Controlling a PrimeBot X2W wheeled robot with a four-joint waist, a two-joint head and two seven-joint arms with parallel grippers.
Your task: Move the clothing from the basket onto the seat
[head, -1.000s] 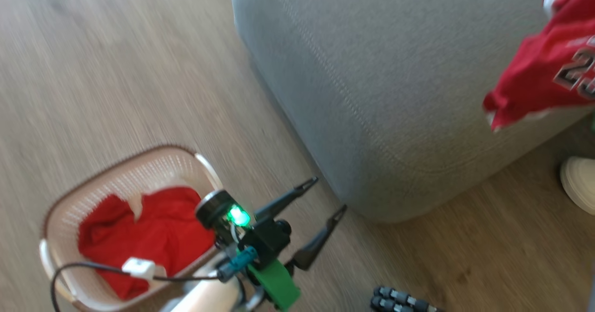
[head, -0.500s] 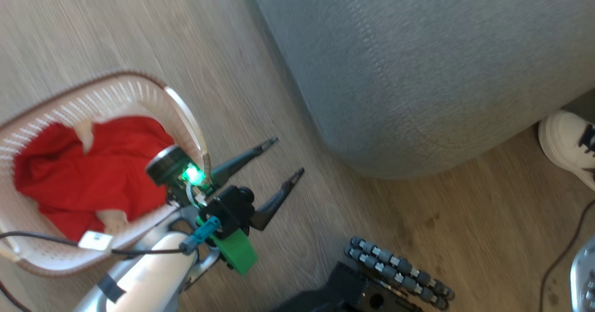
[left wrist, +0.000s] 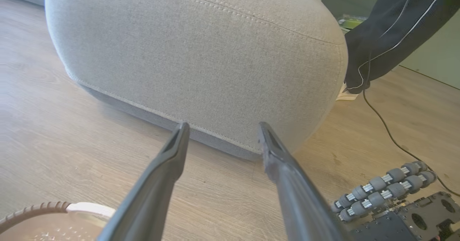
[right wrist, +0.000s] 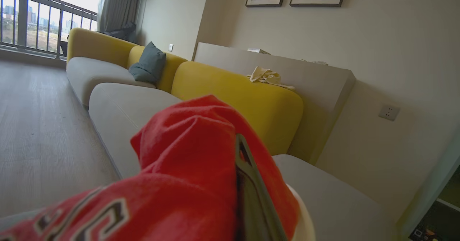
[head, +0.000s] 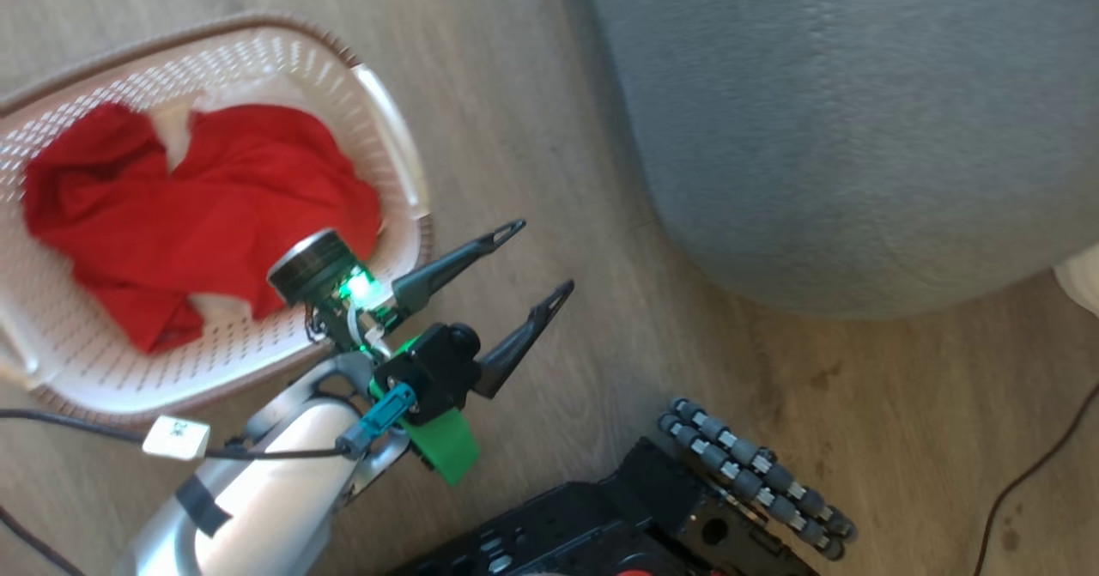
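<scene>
The cream basket [head: 391,142] stands on the wood floor at the upper left of the head view, with red clothing [head: 206,207] bunched inside it. My left gripper [head: 541,258] hangs open and empty just right of the basket, over bare floor, pointing toward the grey seat [head: 859,130]. In the left wrist view the left gripper [left wrist: 222,126] faces the seat's side [left wrist: 201,54], and the basket rim [left wrist: 36,209] shows at the lower left. My right gripper [right wrist: 240,144] is shut on a red jersey [right wrist: 187,154] with black-and-white lettering, held above the grey seat [right wrist: 341,201].
My black base with its roller wheels [head: 755,464] sits at the bottom. A thin cable [head: 1030,473] trails on the floor at the right. A person's dark trouser leg [left wrist: 395,29] and a white shoe [head: 1083,275] are beside the seat. Yellow backrests [right wrist: 244,101] line the sofa.
The head camera has swung, so the basket now sits higher and the jersey has left that view at the upper right. The left gripper stays open beside the basket.
</scene>
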